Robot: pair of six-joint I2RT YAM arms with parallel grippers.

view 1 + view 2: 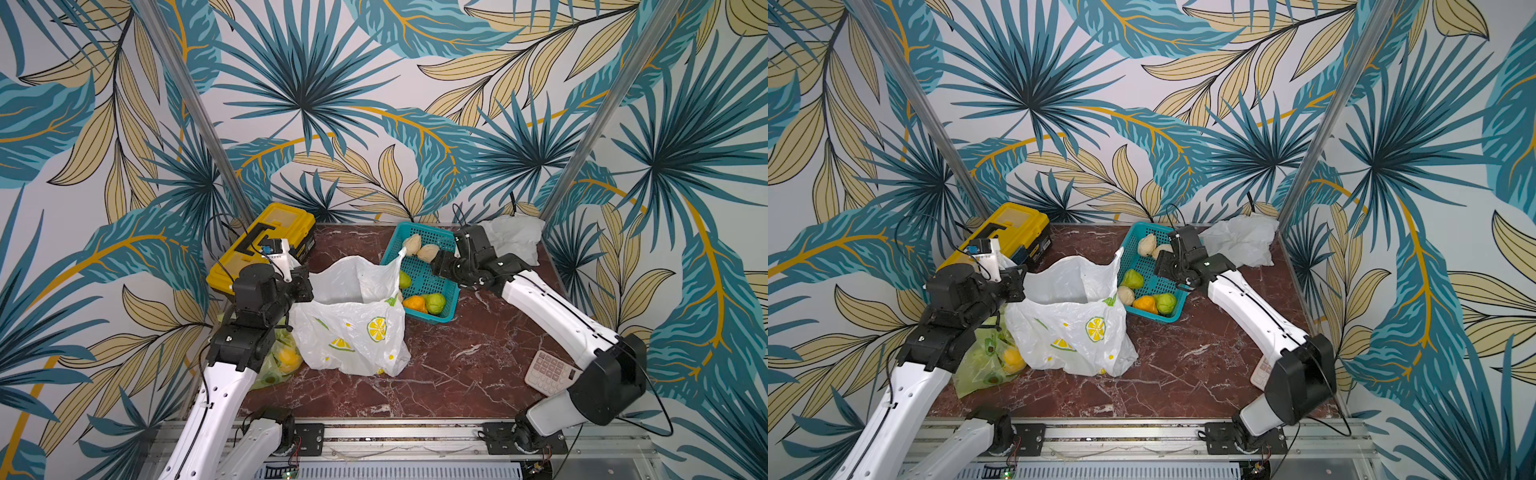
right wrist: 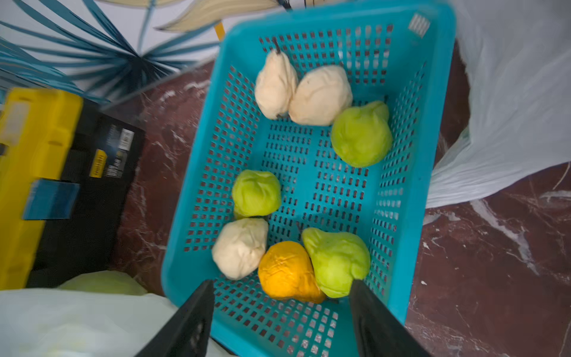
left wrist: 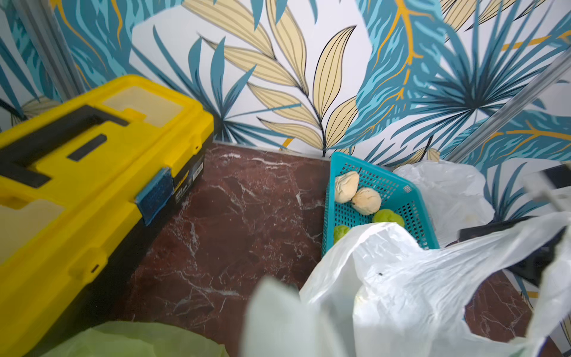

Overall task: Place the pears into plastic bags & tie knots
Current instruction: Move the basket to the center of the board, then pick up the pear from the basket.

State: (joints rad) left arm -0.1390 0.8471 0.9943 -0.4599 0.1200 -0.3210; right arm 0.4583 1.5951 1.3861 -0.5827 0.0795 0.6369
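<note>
Teal perforated plastic forms the mesh basket (image 2: 432,123) holding seven wrinkled pears (image 2: 321,95), cream, green and orange, under the right gripper (image 2: 281,282), jaws apart and empty, while the left gripper (image 1: 305,286) pinches the crinkly lemon-print bag (image 1: 353,332) alongside; the yellow toolbox (image 3: 92,154) sticker is unreadably blurred.

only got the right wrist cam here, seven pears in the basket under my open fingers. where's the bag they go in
Observer: The lemon-print bag stands beside the basket, toward the left arm, its mouth open upward.
Operator: is anything holding it open
Observer: Yes, the left gripper is shut on its rim, holding that side up.
Operator: any bag already filled
Observer: A green bag with fruit inside lies by the left arm. I cannot tell whether it is knotted.
</note>
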